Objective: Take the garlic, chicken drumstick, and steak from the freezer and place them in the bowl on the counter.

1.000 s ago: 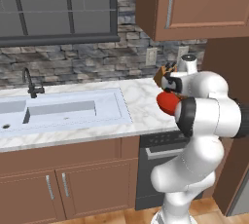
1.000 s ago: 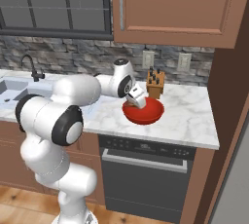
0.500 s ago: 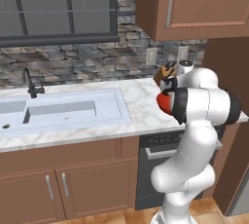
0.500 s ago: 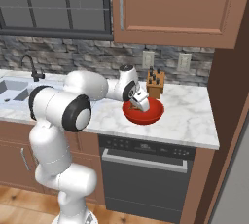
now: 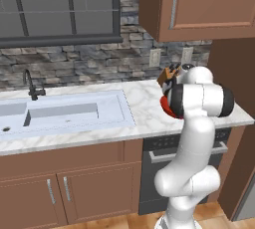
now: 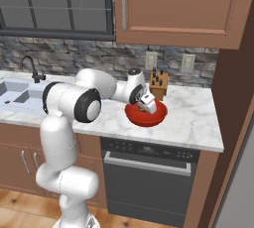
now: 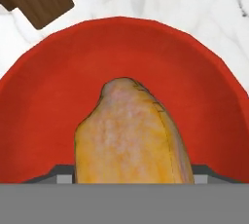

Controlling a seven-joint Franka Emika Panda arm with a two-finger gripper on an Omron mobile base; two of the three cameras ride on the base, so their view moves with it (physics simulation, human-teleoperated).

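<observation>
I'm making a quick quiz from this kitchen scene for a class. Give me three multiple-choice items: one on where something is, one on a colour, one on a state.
1. Where does the knife block stand?
A. in the sink
B. on the counter behind the bowl
C. on the floor

2. What colour is the bowl?
A. red
B. blue
C. white

3. What lies between the gripper fingers?
A. a knife
B. a cup
C. the chicken drumstick, over the bowl

Answers: 1 B, the right base view shows the block against the stone wall past the bowl. 2 A, glossy red in every view. 3 C, the hand view shows the golden piece over the red inside.
</observation>
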